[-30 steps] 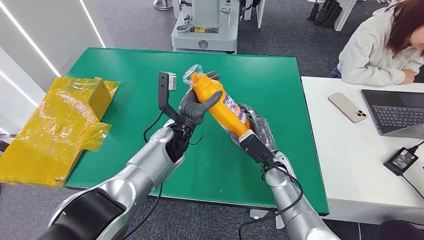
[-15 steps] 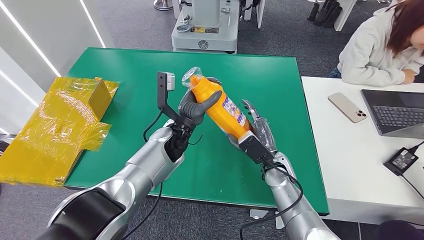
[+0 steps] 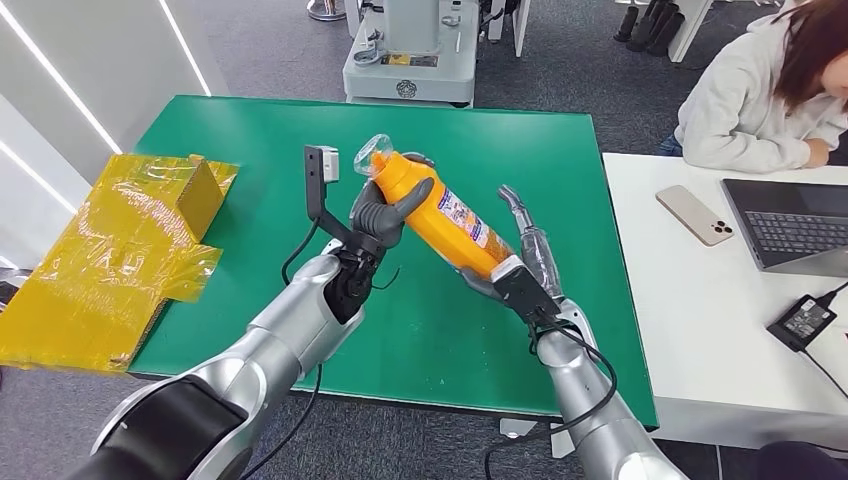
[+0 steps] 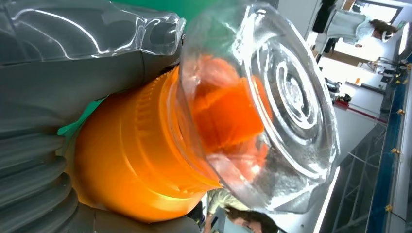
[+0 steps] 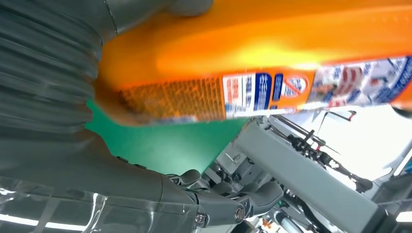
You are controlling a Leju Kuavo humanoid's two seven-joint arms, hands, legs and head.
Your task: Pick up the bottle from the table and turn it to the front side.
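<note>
While the left hand (image 3: 385, 212) keeps its grip round the neck of the orange bottle (image 3: 440, 215), the right hand (image 3: 520, 262) has let go: its fingers, wrapped on the base a second ago, now spread clear beside it. The bottle hangs tilted above the middle of the green bench (image 3: 250, 130), label upward, so the handover looks done and the left hand can finish the turn.

orange bottle (image 3: 440, 212) with clear cap, label showing, tilted above the green table (image 3: 250, 135).
</note>
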